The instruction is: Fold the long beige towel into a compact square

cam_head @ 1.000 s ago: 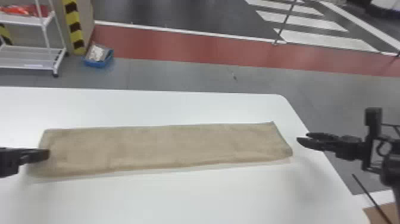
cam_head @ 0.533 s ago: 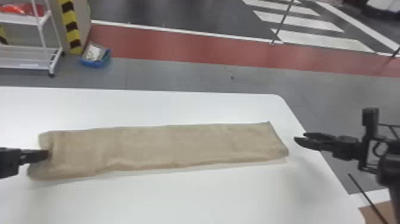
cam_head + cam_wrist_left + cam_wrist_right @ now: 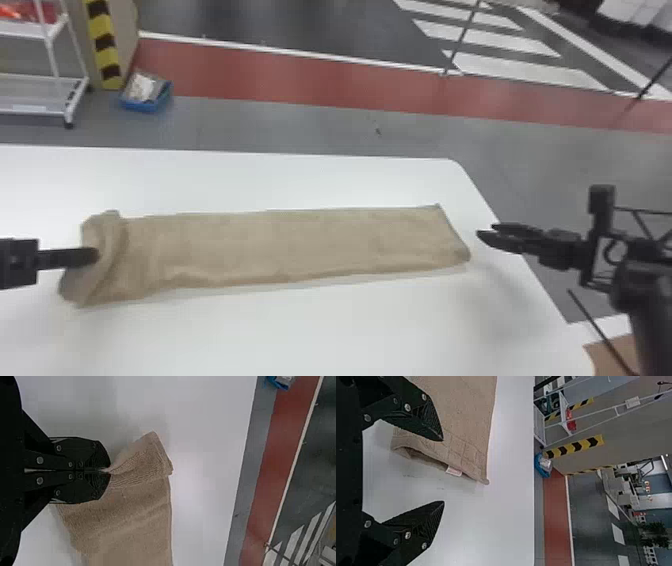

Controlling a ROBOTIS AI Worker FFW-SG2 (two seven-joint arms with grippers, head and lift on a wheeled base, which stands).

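Towel, beige and long, lies lengthwise on the white table, its far end close to the table's right edge. Above the table's left part, the left gripper has its fingers pressed together on a pinch of the towel's near-left end, which is bunched and turned over on itself. At the table's right edge, the right gripper is spread wide and holds nothing, near the end with the small label. The likeliest trouble is a crooked fold: with just one pinch near mid-width, the outer corners could trail or curl under as that end is carried inward. A shallow bite might let the cloth slip out, and a pull along the table could drag the whole strip, since nothing pins the other end.
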